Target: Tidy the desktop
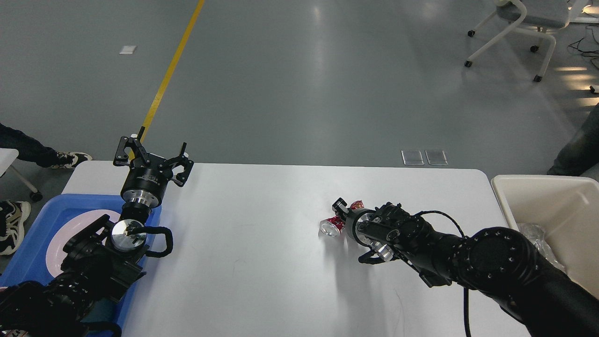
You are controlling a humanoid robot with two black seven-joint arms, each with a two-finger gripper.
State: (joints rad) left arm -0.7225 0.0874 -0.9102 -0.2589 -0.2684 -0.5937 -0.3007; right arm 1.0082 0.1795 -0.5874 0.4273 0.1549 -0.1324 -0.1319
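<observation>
The white desktop (262, 252) fills the lower half of the head view. A crushed red can (330, 226) lies on its side right of centre, its silver end facing me. My right gripper (341, 217) reaches in from the right, low over the table, and is shut on the can's far end; one black finger (338, 206) shows above the can, the other is hidden. My left gripper (152, 159) is held up over the table's far left corner, fingers spread open, with nothing in it.
A blue tray (37, 220) with a pink plate (58, 248) sits at the left edge under my left arm. A cream bin (557, 201) stands off the right end, with clear plastic (536, 234) inside. A wheeled chair (519, 23) stands far right on the floor.
</observation>
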